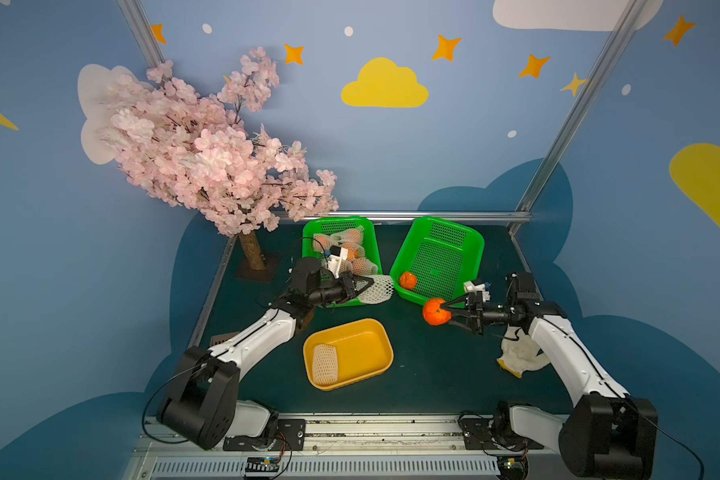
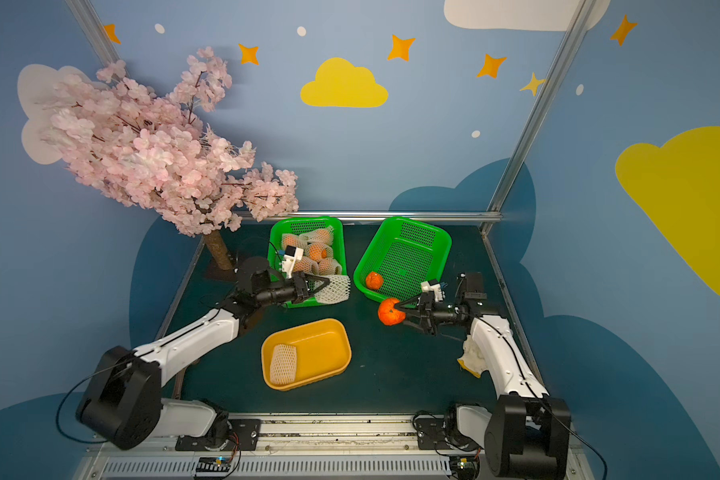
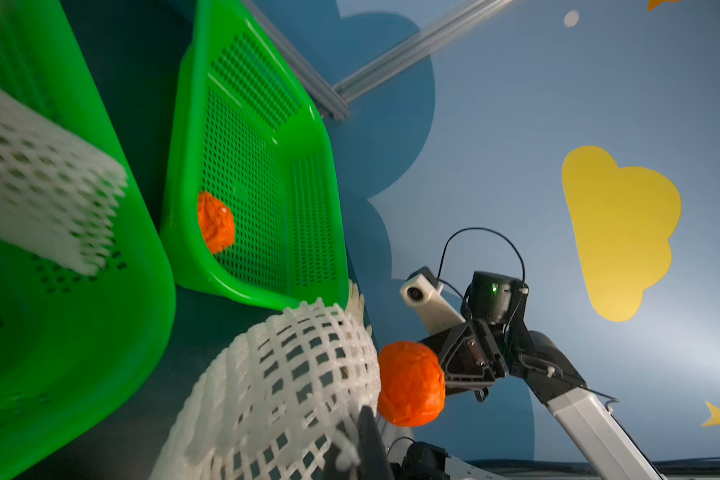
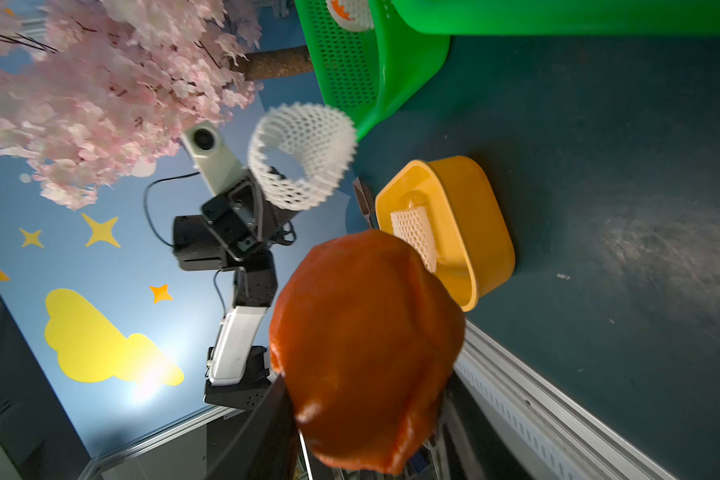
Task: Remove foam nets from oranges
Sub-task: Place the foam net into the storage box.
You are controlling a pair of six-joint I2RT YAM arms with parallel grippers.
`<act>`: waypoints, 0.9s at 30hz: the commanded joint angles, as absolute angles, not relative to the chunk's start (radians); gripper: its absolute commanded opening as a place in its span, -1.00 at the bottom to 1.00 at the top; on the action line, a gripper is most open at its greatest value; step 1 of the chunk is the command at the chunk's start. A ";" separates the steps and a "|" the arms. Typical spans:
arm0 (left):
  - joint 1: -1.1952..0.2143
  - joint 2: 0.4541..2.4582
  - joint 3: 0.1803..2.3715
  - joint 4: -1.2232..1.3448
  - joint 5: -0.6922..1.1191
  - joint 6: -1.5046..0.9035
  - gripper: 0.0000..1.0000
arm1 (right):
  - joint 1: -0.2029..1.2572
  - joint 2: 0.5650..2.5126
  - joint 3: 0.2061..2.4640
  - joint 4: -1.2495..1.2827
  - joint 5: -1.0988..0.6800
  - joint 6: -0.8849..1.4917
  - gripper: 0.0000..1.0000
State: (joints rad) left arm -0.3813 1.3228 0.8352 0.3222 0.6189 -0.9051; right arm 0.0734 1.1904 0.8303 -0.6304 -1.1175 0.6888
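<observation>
Foam net [image 1: 324, 364], white, soft and diamond-holed, lies flattened in the smooth yellow tray [image 1: 385, 345] nearest on the dark bench [image 1: 433, 374]; beyond it the left end effector [image 1: 362, 286] is pinched tight on an empty net sleeve [image 1: 378, 289], open like a tube, by the front corner of the left green basket [image 1: 308, 228]; the right end effector [image 1: 444, 309] clasps a bumpy bare orange [image 1: 433, 312] above the bench; farther back, the perforated right green basket [image 1: 472, 247] holds one loose orange [image 1: 408, 280]; the left one holds netted oranges [image 1: 352, 237].
</observation>
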 commanded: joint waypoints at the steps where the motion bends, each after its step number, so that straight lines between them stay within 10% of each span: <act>1: -0.327 1.192 0.908 0.076 0.539 -0.769 -0.93 | 0.219 1.212 0.844 -0.567 -1.034 0.756 -0.75; 11: -0.215 1.010 0.980 -0.142 0.516 -0.705 -0.92 | 0.610 1.473 1.025 -0.510 -0.861 0.798 -0.78; 27: -0.228 0.793 0.847 -0.415 0.645 -0.753 -0.91 | 0.480 1.590 1.241 -0.605 -0.855 0.714 -0.78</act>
